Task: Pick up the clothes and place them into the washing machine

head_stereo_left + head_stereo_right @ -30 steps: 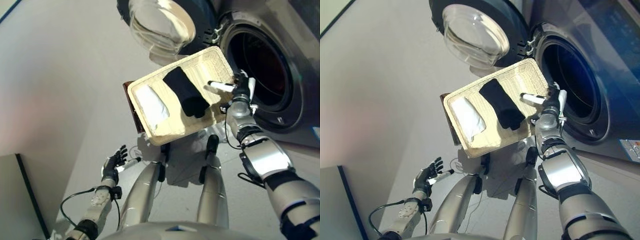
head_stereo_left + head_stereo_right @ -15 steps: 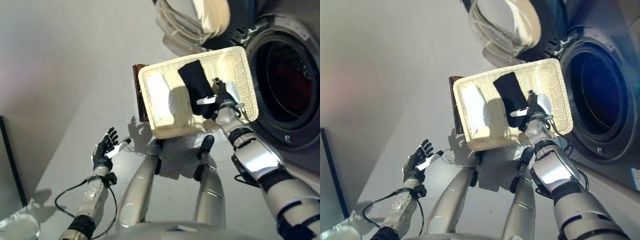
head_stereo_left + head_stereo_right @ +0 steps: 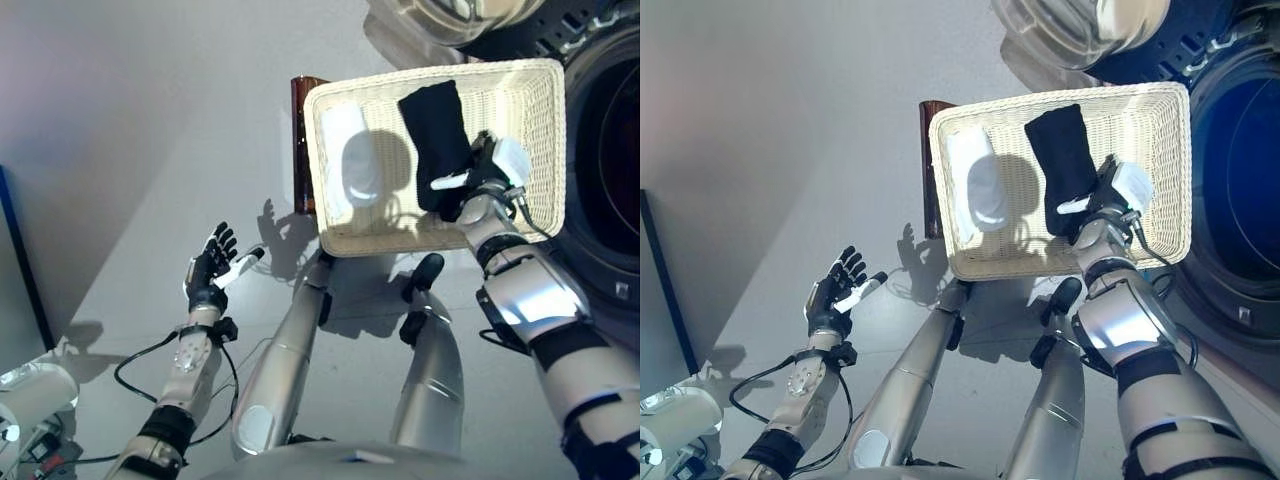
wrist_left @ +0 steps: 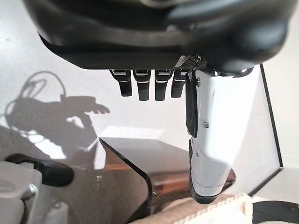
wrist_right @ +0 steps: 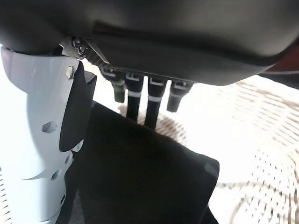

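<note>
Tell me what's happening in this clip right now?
The robot's right hand reaches into the wicker basket and lies on the black garment, fingers spread over the cloth, not yet closed on it. A white garment lies beside it in the basket. The washing machine stands open just beyond. The left hand hangs open over the floor, idle.
</note>
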Available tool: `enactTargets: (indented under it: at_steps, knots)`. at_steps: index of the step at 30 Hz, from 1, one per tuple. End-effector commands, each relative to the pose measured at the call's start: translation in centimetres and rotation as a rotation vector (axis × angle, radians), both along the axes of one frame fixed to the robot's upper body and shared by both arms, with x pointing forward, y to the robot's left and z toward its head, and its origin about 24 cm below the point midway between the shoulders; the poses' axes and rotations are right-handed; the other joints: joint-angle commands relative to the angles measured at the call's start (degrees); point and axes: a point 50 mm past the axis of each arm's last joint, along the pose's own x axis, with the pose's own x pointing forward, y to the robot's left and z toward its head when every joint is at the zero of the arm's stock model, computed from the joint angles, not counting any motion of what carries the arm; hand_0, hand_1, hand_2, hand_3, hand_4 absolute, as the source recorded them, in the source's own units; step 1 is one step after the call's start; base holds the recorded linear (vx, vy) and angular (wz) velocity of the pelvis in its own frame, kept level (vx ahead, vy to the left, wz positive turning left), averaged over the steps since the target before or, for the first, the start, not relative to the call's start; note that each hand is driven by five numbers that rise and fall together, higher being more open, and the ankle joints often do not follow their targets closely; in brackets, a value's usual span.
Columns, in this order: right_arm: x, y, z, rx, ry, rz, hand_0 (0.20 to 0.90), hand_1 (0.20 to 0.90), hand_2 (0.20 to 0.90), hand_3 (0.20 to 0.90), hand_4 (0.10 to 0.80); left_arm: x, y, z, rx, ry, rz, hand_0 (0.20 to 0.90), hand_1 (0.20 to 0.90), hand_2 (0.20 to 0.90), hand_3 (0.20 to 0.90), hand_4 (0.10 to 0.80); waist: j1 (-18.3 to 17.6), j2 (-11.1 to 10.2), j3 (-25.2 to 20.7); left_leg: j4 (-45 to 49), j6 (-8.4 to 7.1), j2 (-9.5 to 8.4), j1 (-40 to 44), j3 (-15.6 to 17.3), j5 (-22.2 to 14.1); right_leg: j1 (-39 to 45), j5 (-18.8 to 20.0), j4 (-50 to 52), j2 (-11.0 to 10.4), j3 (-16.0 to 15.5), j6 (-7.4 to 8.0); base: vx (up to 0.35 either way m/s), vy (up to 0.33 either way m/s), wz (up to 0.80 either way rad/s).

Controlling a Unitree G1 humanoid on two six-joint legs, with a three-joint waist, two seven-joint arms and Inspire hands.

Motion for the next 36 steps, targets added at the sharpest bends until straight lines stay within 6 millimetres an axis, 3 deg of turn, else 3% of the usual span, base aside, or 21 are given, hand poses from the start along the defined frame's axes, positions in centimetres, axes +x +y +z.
enactTargets:
  at_steps: [1, 8, 17, 22, 24, 25, 27, 28, 31, 34, 36]
  knots:
    - [0.8, 0.4, 2.1, -0.083, -0.007, 0.039, 0.200, 0.200, 0.200, 0.200, 0.300, 0.2, 0.5, 1.3, 0.047, -0.083, 0.022, 0.900, 0.900, 0.900, 0.900, 0.800, 2.07, 4.81, 1.65, -1.73, -3.38, 0.15, -2.41, 1.40, -1.14, 3.04, -6.12, 2.14, 1.21, 0.84, -1.24, 0.000, 0.000, 0.00]
    - [0.6, -0.1, 2.3, -0.096, -0.021, 0.018, 0.200, 0.200, 0.200, 0.200, 0.300, -0.3, 0.3, 0.6, 0.072, -0.046, -0.005, 0.900, 0.900, 0.900, 0.900, 0.800, 1.44, 5.23, 1.40, -3.37, -3.14, 0.36, -0.95, 2.29, -0.83, 3.71, -5.12, 0.45, 1.35, 1.72, -0.97, 0.011, 0.026, -0.03]
    - [-0.1, -1.2, 1.1, -0.054, -0.013, -0.017, 0.200, 0.200, 0.200, 0.200, 0.300, -1.6, 0.5, -1.7, 0.108, 0.068, -0.023, 0.900, 0.900, 0.900, 0.900, 0.800, 0.14, 5.24, -0.24, -4.79, -3.12, 0.88, 2.60, 3.16, -0.76, 6.89, -4.26, -1.94, 1.84, 2.39, -0.82, 0.014, -0.004, -0.10]
    - [-1.1, -3.2, 0.7, 0.392, -0.244, -0.115, 0.200, 0.200, 0.200, 0.200, 0.300, -2.6, 0.9, -3.1, 0.113, 0.143, -0.024, 0.900, 0.900, 0.900, 0.900, 0.800, -0.47, 5.43, -1.73, -6.26, -3.04, 1.24, 5.62, 3.63, -0.89, 9.63, -4.18, -3.57, 2.16, 2.81, -0.57, 0.039, -0.021, -0.08]
    - [-1.2, -3.1, 0.4, 0.618, -0.371, -0.126, 0.200, 0.200, 0.200, 0.200, 0.300, -2.8, 1.3, -3.4, 0.123, 0.160, -0.018, 0.900, 0.900, 0.900, 0.900, 0.800, -0.98, 5.57, -2.15, -6.62, -3.02, 1.42, 6.65, 3.92, -1.08, 10.48, -4.18, -4.14, 2.34, 3.08, -0.47, 0.030, 0.000, -0.10]
    - [-1.2, -3.2, 0.3, 0.622, -0.370, -0.127, 0.200, 0.200, 0.200, 0.200, 0.300, -2.9, 1.3, -3.4, 0.125, 0.161, -0.019, 0.900, 0.900, 0.900, 0.900, 0.800, -0.87, 5.48, -2.17, -6.64, -3.02, 1.43, 6.75, 3.96, -1.11, 10.55, -4.18, -4.17, 2.35, 3.12, -0.47, -0.090, 0.027, -0.12]
    - [-1.9, -4.0, -0.3, 0.851, -0.510, -0.195, 0.200, 0.200, 0.200, 0.200, 0.300, -3.1, 1.5, -3.8, 0.130, 0.180, -0.018, 0.900, 0.900, 0.900, 0.900, 0.800, -1.24, 5.96, -2.35, -7.21, -2.74, 1.59, 6.89, 4.57, 0.70, 10.80, -2.47, -4.98, 2.41, 2.97, -0.80, -0.080, 0.020, -0.16]
    - [-2.1, -3.8, -1.2, 1.025, -0.596, -0.209, 0.200, 0.200, 0.200, 0.200, 0.300, -3.2, 1.4, -3.9, 0.123, 0.188, -0.017, 0.900, 0.900, 0.900, 0.900, 0.800, -1.45, 6.13, -2.53, -7.33, -2.72, 1.70, 7.40, 4.77, 0.55, 11.11, -2.60, -5.10, 2.37, 3.06, -0.76, 0.035, -0.009, -0.15]
    - [-2.2, -3.0, -2.0, 1.269, -0.757, -0.220, 0.200, 0.200, 0.200, 0.200, 0.300, -3.4, 1.7, -4.2, 0.126, 0.202, -0.014, 0.900, 0.900, 0.900, 0.900, 0.800, -2.12, 6.72, -3.07, -7.88, -2.65, 1.84, 8.42, 5.01, 0.53, 11.79, -2.62, -5.65, 2.56, 3.50, -0.71, 0.023, 0.006, -0.08]
    - [-2.3, -2.1, -2.6, 1.440, -0.878, -0.200, 0.200, 0.200, 0.200, 0.200, 0.300, -3.8, 1.5, -4.6, 0.105, 0.216, -0.018, 0.900, 0.900, 0.900, 0.900, 0.800, -2.61, 7.27, -3.68, -8.24, -2.65, 1.86, 9.38, 5.26, 0.43, 12.53, -2.86, -5.95, 2.60, 3.86, -0.65, 0.026, 0.003, -0.16]
    - [-2.7, -2.6, -2.9, 1.458, -0.915, -0.241, 0.200, 0.200, 0.200, 0.200, 0.300, -4.2, 1.3, -5.1, 0.096, 0.243, -0.022, 0.900, 0.900, 0.900, 0.900, 0.800, -2.69, 7.87, -4.31, -8.41, -2.66, 1.74, 9.95, 5.35, 0.36, 12.76, -2.96, -5.87, 2.54, 3.95, -0.60, 0.034, 0.008, -0.11]
